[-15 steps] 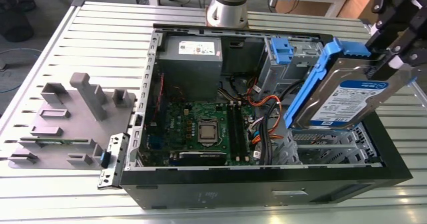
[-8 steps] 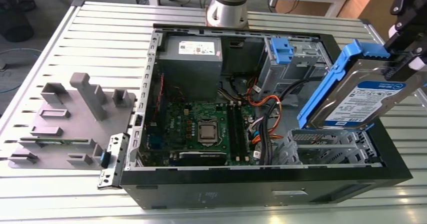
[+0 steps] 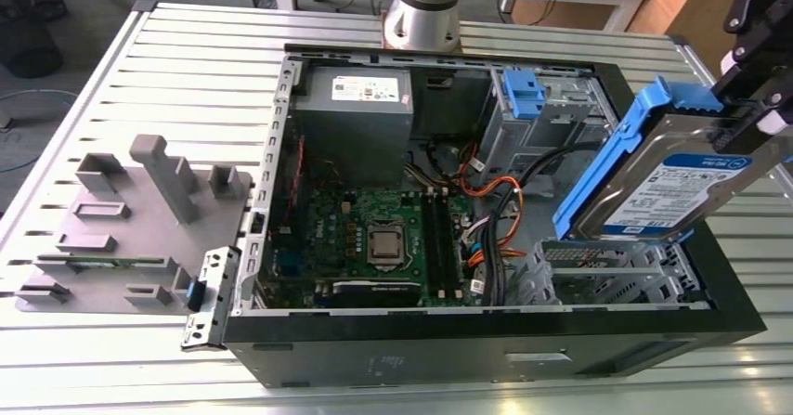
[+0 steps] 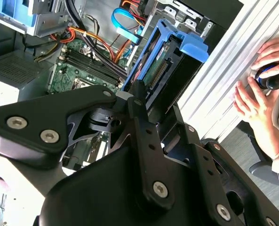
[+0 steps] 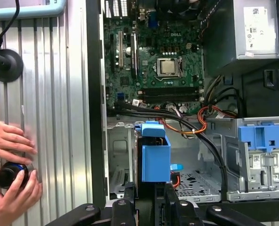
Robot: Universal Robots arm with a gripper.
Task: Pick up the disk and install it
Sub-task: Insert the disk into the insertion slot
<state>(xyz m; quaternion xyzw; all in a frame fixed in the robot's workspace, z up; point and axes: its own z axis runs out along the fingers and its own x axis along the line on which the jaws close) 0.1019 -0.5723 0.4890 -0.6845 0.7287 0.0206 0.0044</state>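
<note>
**While the pincer (image 3: pixel 747 129) grips it, the disk (image 3: pixel 675 190) hangs over the open case (image 3: pixel 496 345)**

The pincer is closed on the disk's upper end. The disk is held in the air just above the bare metal drive cage (image 3: pixel 607 268), at the case's corner on the exterior view's right.

The exterior view gives the blue-and-white label (image 3: pixel 682 185), which faces the camera. The second wrist view gives the opposite, darker side of the disk (image 4: pixel 165 52), framed by its blue rails. In the first wrist view the disk (image 5: pixel 155 162) is seen end-on, its blue end in front of the cage (image 5: pixel 118 160).

The disk's long axis slopes up from the cage toward the pincer, leaning to the exterior view's right, with one blue rail (image 3: pixel 607 169) along the edge nearer the motherboard (image 3: pixel 371 239).

Both wrist views add a person's hands (image 5: pixel 12 141) resting on the ribbed worktop (image 5: pixel 59 94) beside the case, around a dark round object (image 5: pixel 7 174).
</note>
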